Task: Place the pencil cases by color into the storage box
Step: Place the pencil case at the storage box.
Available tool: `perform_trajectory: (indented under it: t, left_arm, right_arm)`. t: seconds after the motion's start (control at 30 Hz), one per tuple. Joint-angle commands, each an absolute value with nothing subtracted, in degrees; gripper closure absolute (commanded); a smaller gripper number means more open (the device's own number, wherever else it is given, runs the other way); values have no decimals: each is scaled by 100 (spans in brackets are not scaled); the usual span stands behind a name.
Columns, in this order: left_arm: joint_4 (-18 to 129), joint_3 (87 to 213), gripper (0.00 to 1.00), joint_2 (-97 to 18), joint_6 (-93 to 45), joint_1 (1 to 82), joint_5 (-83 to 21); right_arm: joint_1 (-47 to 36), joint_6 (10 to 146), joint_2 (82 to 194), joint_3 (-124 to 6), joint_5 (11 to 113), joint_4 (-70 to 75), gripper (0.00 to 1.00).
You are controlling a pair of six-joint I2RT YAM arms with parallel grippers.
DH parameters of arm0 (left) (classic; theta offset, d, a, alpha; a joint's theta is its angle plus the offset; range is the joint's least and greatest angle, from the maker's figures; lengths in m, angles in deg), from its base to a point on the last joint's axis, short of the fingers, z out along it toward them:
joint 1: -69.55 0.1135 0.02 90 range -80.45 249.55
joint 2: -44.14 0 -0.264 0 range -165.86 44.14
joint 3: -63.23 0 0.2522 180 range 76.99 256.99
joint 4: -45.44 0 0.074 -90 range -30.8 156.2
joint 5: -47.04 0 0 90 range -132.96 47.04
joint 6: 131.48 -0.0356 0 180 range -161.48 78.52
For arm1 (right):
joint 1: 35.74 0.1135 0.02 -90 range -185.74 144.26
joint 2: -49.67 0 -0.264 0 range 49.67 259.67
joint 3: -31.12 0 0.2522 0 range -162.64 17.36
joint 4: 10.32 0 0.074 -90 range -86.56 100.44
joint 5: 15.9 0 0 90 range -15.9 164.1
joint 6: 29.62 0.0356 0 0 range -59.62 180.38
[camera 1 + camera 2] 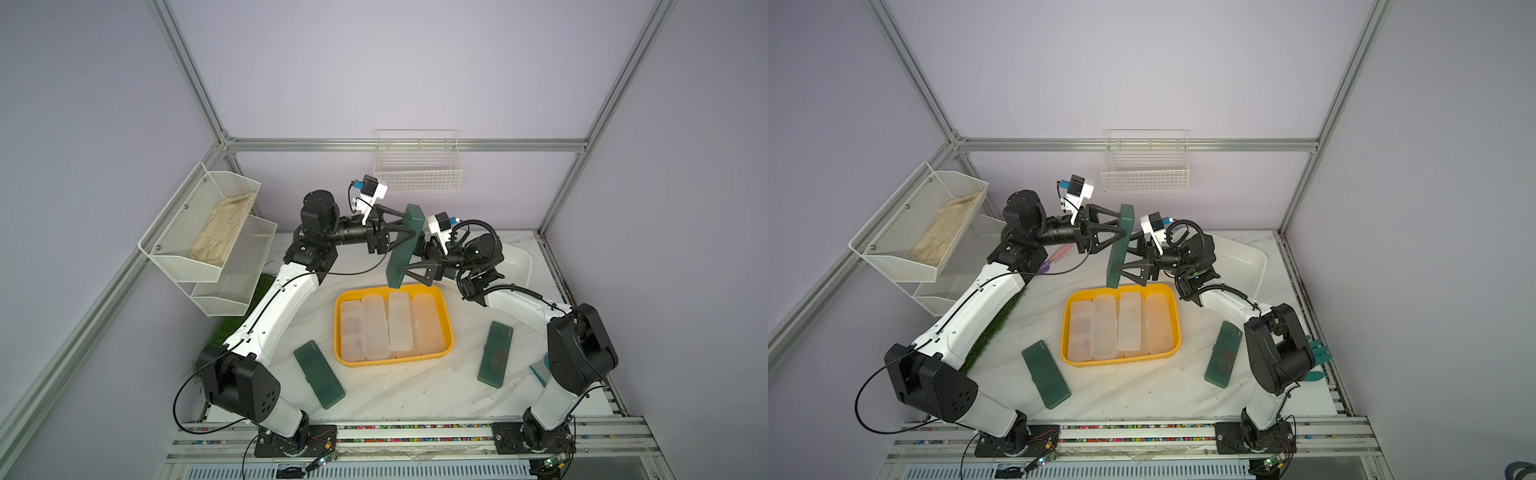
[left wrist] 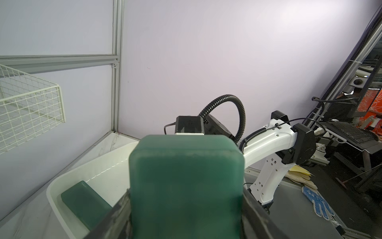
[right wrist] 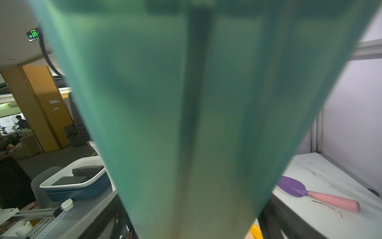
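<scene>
A dark green pencil case (image 1: 405, 245) (image 1: 1121, 245) hangs upright above the far rim of the yellow storage box (image 1: 446, 316). My left gripper (image 1: 405, 228) (image 2: 186, 207) is shut on its upper part across the width. My right gripper (image 1: 409, 259) (image 3: 190, 217) stands open around its lower part, one finger on each side. Several frosted clear-white cases (image 1: 376, 328) lie side by side in the yellow box. Two green cases lie on the table, one front left (image 1: 319, 374) and one right (image 1: 495, 354). Another green case (image 2: 84, 202) lies in the white tub (image 2: 51, 192).
The white tub (image 1: 519, 262) sits at the back right behind my right arm. A purple trowel with a pink handle (image 1: 1044, 266) (image 3: 293, 188) lies at the back left. A teal tool (image 1: 1318, 353) lies by the right edge. Mesh shelves (image 1: 199, 232) and a wire basket (image 1: 417, 170) hang on the walls.
</scene>
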State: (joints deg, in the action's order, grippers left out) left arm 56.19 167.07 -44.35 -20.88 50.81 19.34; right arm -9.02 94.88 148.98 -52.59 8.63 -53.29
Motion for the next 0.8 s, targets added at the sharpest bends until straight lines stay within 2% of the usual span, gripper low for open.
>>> perform_trajectory:
  t: [0.0,0.23,0.3,0.47,0.53,0.67,0.77]
  left_arm:
    - [5168,16628,44,-4113,-1955,5121,2001]
    - [5246,16620,43,-4072,-2011,5129,1955]
    - [5277,16603,42,-4063,-2043,5127,1925]
    - [5307,16523,32,-3995,-2073,5158,1839]
    - [5351,16493,22,-3958,-2112,5192,1785]
    - [5590,16424,12,-3821,-2302,5274,1515]
    - [6032,16434,10,-3758,-2542,5341,1128]
  right_arm:
    - [-806,9386,14960,-5448,840,-5269,5]
    - [-794,9323,14933,-5511,913,-5142,28]
    - [-792,9296,14915,-5500,934,-5098,30]
    - [-818,9242,14794,-5402,1151,-5029,38]
    - [-831,9163,14721,-5372,1307,-4860,40]
    - [-870,8604,14496,-5367,1735,-3952,41]
    - [-901,8235,14341,-5396,2218,-3162,41]
